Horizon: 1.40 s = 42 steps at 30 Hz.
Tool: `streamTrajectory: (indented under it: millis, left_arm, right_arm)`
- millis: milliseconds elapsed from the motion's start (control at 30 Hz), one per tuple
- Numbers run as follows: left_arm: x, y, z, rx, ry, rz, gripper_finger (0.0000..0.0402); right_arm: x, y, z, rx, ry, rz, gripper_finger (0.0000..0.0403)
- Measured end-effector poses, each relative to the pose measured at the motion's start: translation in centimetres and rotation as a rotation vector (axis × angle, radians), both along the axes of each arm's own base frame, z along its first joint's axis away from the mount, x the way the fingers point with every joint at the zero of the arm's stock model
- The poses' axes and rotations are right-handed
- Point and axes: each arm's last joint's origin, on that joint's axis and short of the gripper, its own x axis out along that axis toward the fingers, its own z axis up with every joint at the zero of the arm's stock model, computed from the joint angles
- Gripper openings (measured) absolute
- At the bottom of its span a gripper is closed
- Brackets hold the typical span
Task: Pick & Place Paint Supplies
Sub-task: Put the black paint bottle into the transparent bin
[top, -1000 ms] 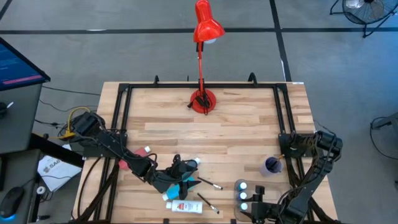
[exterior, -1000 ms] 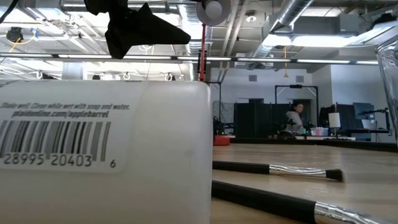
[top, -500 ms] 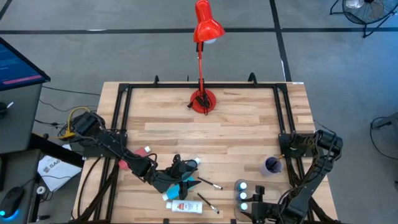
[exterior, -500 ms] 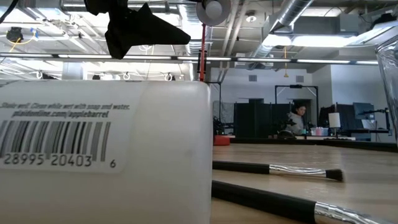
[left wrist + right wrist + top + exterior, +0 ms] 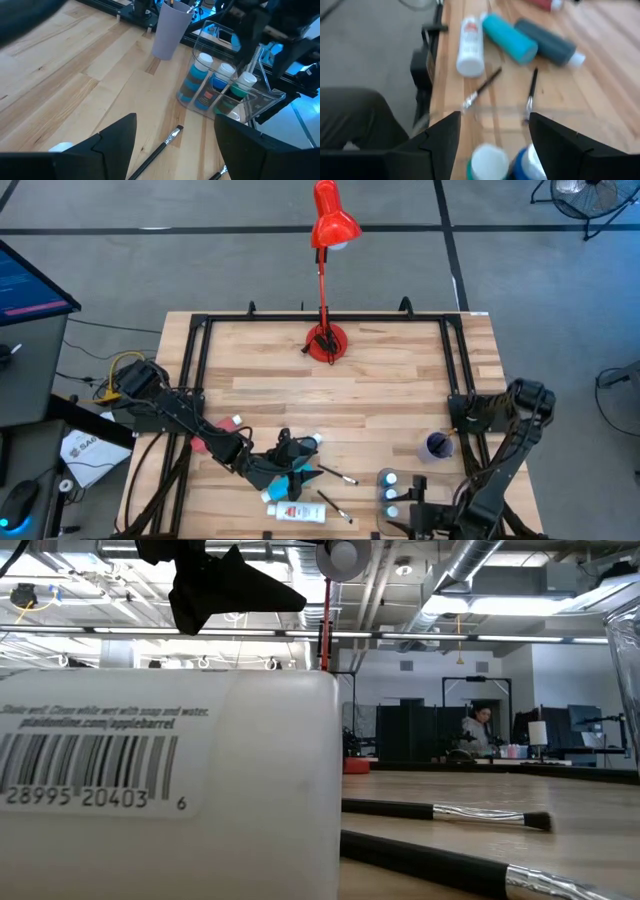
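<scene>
Barcode 28995 20403 6 and "plaidonline.com/applebarrel" on white bottle (image 5: 170,790) lying on counter (image 5: 380,395), left pincer (image 5: 172,145) released above brushes (image 5: 155,152), right pincer (image 5: 492,132) spread over tray's bottles (image 5: 487,162).

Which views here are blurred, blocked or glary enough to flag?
Low view: a white bottle with a barcode label sits against the lens and blocks the left half. Right wrist view: soft all over, the white-capped bottles nearest the lens most blurred. Left wrist view: blue glare behind the clear plastic tray. High view: evenly lit.
</scene>
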Motion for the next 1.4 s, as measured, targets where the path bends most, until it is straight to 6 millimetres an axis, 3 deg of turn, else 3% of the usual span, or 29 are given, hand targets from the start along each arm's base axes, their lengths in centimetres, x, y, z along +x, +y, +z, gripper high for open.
streamTrajectory:
  millis: [800, 1233, 1400]
  left_arm:
    - [0.0, 0.0, 0.0, 0.000, 0.000, 0.000, 0.0246]
    - [0.0, 0.1, 0.0, 0.010, 0.005, -0.001, 0.0246]
    - [0.1, 0.2, -0.1, 0.011, 0.006, 0.004, 0.0246]
  right_arm:
    - [1.9, 2.0, 5.5, -0.118, -0.309, 0.222, 0.0228]
    - [1.0, 2.9, 6.7, -0.224, -0.391, 0.308, 0.0228]
    - [1.1, 2.4, 7.0, -0.271, -0.408, 0.183, 0.0228]
